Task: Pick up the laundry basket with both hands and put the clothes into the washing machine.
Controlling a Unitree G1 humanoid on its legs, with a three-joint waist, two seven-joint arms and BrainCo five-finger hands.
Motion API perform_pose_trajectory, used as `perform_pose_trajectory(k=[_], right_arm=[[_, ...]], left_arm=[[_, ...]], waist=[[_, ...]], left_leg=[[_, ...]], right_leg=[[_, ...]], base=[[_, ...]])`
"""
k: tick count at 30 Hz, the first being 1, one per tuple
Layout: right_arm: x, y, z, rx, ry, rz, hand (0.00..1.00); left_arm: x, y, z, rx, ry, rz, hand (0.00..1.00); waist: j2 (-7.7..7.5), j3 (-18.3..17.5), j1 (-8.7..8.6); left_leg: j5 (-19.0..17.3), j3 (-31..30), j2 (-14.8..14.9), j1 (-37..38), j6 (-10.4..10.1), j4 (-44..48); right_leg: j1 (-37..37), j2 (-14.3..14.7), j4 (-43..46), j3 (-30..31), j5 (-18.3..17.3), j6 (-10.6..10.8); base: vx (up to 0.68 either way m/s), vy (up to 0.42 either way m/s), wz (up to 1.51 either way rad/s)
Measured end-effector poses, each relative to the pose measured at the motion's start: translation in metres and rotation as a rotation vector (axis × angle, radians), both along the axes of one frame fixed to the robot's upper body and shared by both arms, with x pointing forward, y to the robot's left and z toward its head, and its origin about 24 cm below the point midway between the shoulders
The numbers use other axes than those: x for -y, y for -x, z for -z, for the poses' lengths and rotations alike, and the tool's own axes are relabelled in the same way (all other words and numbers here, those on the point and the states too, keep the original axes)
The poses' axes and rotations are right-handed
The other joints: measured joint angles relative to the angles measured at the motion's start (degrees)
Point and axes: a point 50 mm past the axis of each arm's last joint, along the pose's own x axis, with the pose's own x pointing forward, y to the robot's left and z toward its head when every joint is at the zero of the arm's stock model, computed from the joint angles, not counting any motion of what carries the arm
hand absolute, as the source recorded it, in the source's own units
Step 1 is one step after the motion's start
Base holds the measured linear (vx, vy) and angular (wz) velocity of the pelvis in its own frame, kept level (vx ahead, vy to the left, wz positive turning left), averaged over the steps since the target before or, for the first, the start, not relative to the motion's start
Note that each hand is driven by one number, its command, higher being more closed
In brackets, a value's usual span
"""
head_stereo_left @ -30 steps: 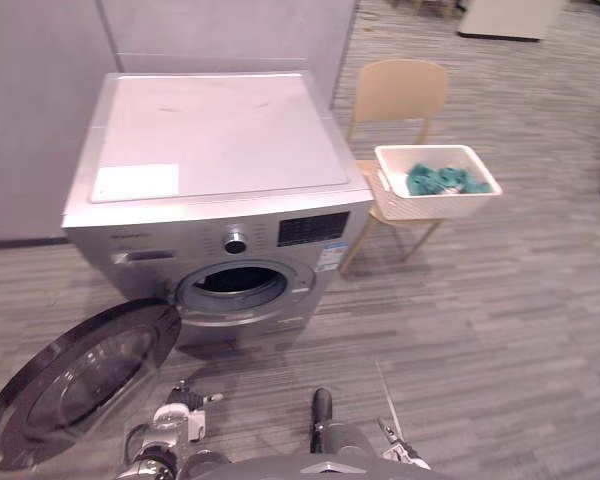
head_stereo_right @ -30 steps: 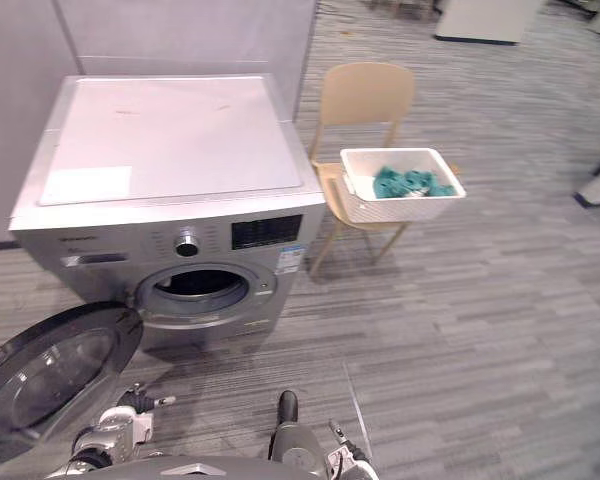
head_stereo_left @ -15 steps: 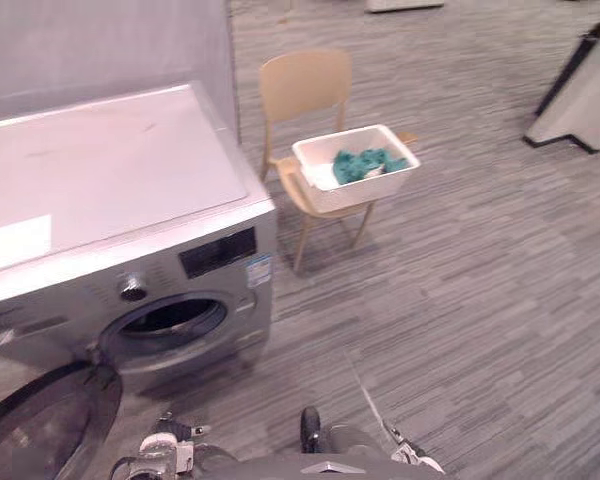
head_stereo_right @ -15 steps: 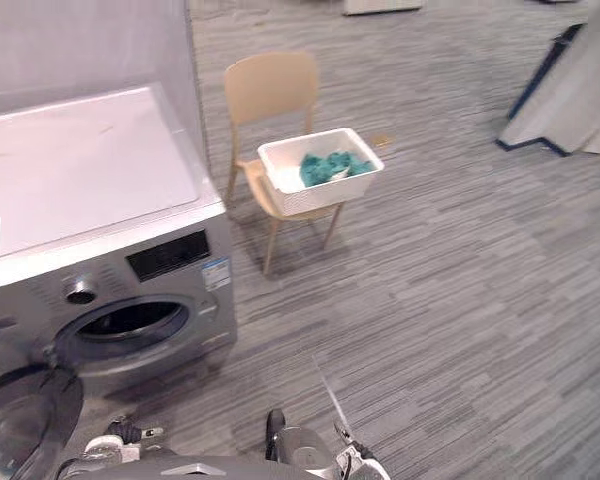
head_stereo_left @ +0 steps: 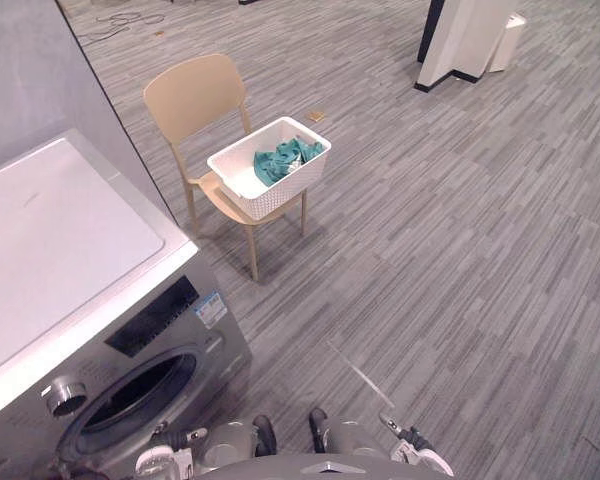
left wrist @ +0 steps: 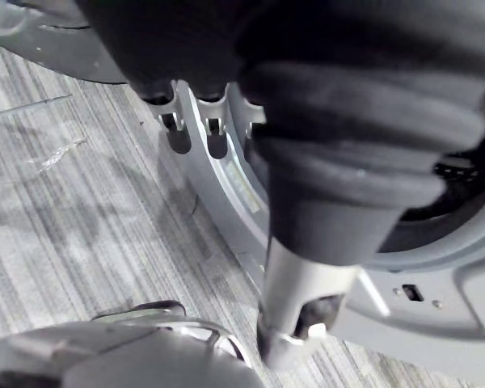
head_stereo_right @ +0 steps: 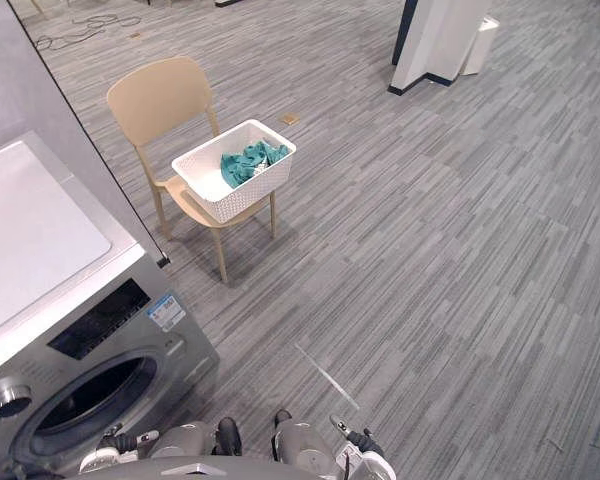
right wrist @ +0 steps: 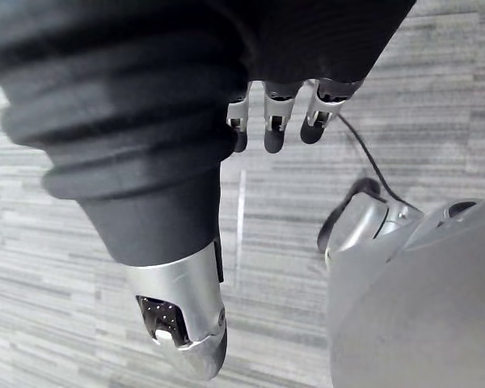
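As the eye views show, laundry basket [head_stereo_left: 268, 167] with clothes [head_stereo_left: 285, 158] sits at the chair [head_stereo_left: 195, 100] seat's front edge. Left wrist: left hand [left wrist: 176, 129] slack, empty, beside washing machine [left wrist: 469, 299]. Right wrist: right hand [right wrist: 271, 121] slack, empty. Risk: lopsided lift spills clothes.

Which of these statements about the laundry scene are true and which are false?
1. A white perforated plastic laundry basket sits on the seat of a beige plastic chair. True.
2. The basket is empty. False: teal clothes lie in it.
3. The round port of the silver front-loading washing machine is closed. False: it stands open, dark inside.
4. The left robot hand and the right robot hand hold nothing. True.
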Motion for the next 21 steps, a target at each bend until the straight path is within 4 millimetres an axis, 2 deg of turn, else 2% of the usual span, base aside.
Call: perform_pose_trajectory(k=[1,2,3,5,6,7,8,9,10,11,12,13,14,15,16,17,18,19,20,21], right_arm=[[-0.001,0.001,0.0,-0.003,-0.003,-0.006,0.0],[-0.002,-0.001,0.0,0.005,-0.003,-0.02,0.0],[-0.001,-0.004,-0.002,0.023,0.006,-0.024,0.0],[0.002,-0.003,-0.004,0.028,0.015,-0.022,0.0],[0.003,-0.002,-0.004,0.028,0.018,-0.02,0.0],[0.005,0.002,-0.004,0.025,0.019,0.003,0.0],[0.007,0.004,-0.003,0.022,0.018,0.027,0.0],[0.01,0.008,-0.003,0.01,0.019,0.055,0.0],[0.011,0.016,0.0,-0.014,0.014,0.076,0.0],[0.01,0.025,0.003,-0.046,-0.001,0.1,0.0],[0.009,0.028,0.004,-0.057,-0.01,0.118,0.0],[0.006,0.048,0.009,-0.108,-0.034,0.171,0.0],[0.012,0.073,0.012,-0.17,-0.046,0.262,0.0],[0.014,0.082,0.012,-0.186,-0.051,0.313,0.0],[0.017,0.089,0.012,-0.189,-0.055,0.389,0.0],[0.02,0.096,0.012,-0.197,-0.054,0.431,0.0],[0.022,0.097,0.011,-0.198,-0.054,0.443,0.0],[0.021,0.098,0.012,-0.201,-0.055,0.443,0.0],[0.019,0.1,0.012,-0.205,-0.061,0.439,0.0],[0.014,0.092,0.013,-0.198,-0.075,0.404,0.0]], left_arm=[[-0.001,0.0,0.0,0.0,-0.002,0.0,0.0],[-0.001,0.003,0.0,-0.011,-0.004,0.001,0.0],[0.0,0.002,0.0,-0.011,-0.003,0.012,0.0],[0.001,-0.001,0.0,-0.009,-0.008,0.045,0.0],[0.001,-0.003,0.0,-0.005,-0.008,0.048,0.0],[0.001,-0.01,-0.002,0.011,-0.009,0.057,0.0],[0.003,-0.019,-0.003,0.032,-0.007,0.065,0.0],[0.008,-0.029,-0.005,0.054,0.001,0.084,0.0],[0.017,-0.039,-0.007,0.074,0.017,0.106,0.0],[0.023,-0.043,-0.007,0.086,0.032,0.112,0.0],[0.025,-0.046,-0.008,0.092,0.037,0.112,0.0],[0.029,-0.048,-0.008,0.1,0.049,0.11,0.0],[0.04,-0.048,-0.006,0.096,0.078,0.113,0.0],[0.045,-0.048,-0.006,0.094,0.098,0.117,0.0],[0.041,-0.05,-0.006,0.105,0.097,0.102,0.0],[0.039,-0.048,-0.006,0.1,0.091,0.091,0.0],[0.04,-0.041,-0.004,0.085,0.097,0.074,0.0],[0.04,-0.04,-0.003,0.082,0.099,0.072,0.0],[0.039,-0.037,-0.002,0.075,0.103,0.05,0.0],[0.037,-0.032,-0.001,0.065,0.106,0.019,0.0]], waist=[[-0.51,-0.3,0.19],[-0.9,-0.3,-0.07],[-1.23,-0.1,-0.41],[-1.06,-0.2,-1.36],[-1.06,-0.3,-1.65],[-0.54,-0.3,-2.04],[-0.91,-0.6,-2.24],[-0.64,-0.5,-2.29],[-0.17,-0.1,-2.39],[-0.62,0.0,-2.46],[-0.76,0.1,-2.46],[-1.84,-0.6,-2.88],[-1.22,-1.0,-3.9],[0.13,-1.8,-4.29],[0.55,-1.9,-4.05],[0.71,-1.5,-3.89],[1.6,-1.7,-3.86],[1.78,-1.8,-4.08],[1.83,-1.8,-4.7],[1.46,-1.7,-4.37]], left_leg=[[-0.5,0.8,-0.8,1.0,0.4,-0.8],[-1.4,1.5,-1.7,2.9,0.4,-1.3],[-2.4,1.6,-1.9,4.5,0.3,-1.0],[-2.9,1.0,-1.5,7.6,0.0,-0.8],[-3.1,0.9,-1.2,8.3,-0.2,-0.8],[-3.5,0.4,-0.6,9.2,-0.8,-0.9],[-3.8,-0.1,0.1,9.9,-1.4,-1.0],[-4.2,-0.5,0.9,10.5,-2.1,-1.2],[-4.8,-0.7,2.0,11.6,-3.4,-2.0],[-5.4,-0.5,2.8,13.8,-4.5,-3.5],[-5.7,-0.6,3.2,15.0,-5.1,-4.7],[-6.3,-1.2,3.5,17.5,-6.4,-6.7],[-6.9,-4.9,4.6,19.2,-6.8,-8.6],[-6.6,-6.8,5.2,19.1,-5.7,-9.6],[-3.8,-9.0,5.4,19.2,-5.5,-9.4],[-2.2,-10.1,6.0,19.2,-6.9,-8.3],[-0.8,-11.5,8.0,18.6,-7.5,-4.5],[-0.5,-11.8,8.5,18.1,-7.9,-2.9],[1.2,-13.5,10.8,14.5,-9.1,7.3],[5.6,-14.7,12.9,8.6,-9.3,20.8]], right_leg=[[-1.5,-0.8,5.1,-1.0,-0.9,1.4],[-4.9,-1.5,17.5,-2.4,-1.2,3.8],[-8.4,-1.8,29.9,-3.8,2.1,6.5],[-11.7,-3.2,42.5,-6.3,4.0,5.9],[-12.6,-3.8,44.0,-6.9,3.8,5.6],[-14.8,-5.8,44.1,-8.2,3.3,4.9],[-16.2,-7.5,42.1,-9.2,2.8,3.7],[-17.5,-9.2,38.2,-9.9,2.1,2.4],[-18.3,-10.7,30.4,-10.8,1.6,1.6],[-17.4,-11.4,19.4,-11.0,1.9,2.2],[-15.9,-11.3,12.7,-10.9,3.0,2.9],[-12.0,-11.5,-1.1,-9.9,5.8,3.7],[-11.0,-10.4,-0.5,-11.0,9.8,6.3],[-11.4,-9.5,0.7,-11.9,7.8,6.2],[-13.0,-8.9,4.6,-12.4,4.3,4.6],[-13.1,-8.6,6.8,-12.9,2.9,3.7],[-11.4,-8.3,8.5,-15.2,0.2,1.9],[-10.7,-8.3,8.5,-15.8,-0.4,1.7],[-7.0,-8.6,7.9,-18.5,-2.4,1.1],[-3.6,-8.9,6.8,-19.9,-3.7,0.2]], base=[[0.2,0.035,-0.39],[0.21,-0.002,-0.31],[0.22,-0.022,-0.19],[0.22,-0.048,0.06],[0.28,-0.098,0.2],[0.29,-0.15,0.22],[0.35,-0.225,0.25],[0.3,-0.225,0.16],[0.38,-0.346,-0.02],[0.35,-0.327,-0.13],[0.45,-0.43,-0.1],[0.45,-0.405,0.19],[0.46,-0.389,0.34],[0.47,-0.357,0.3],[0.41,-0.344,0.07],[0.5,-0.413,0.14],[0.41,-0.357,0.25],[0.41,-0.328,0.75],[0.37,-0.303,0.84],[0.34,-0.26,0.74]])
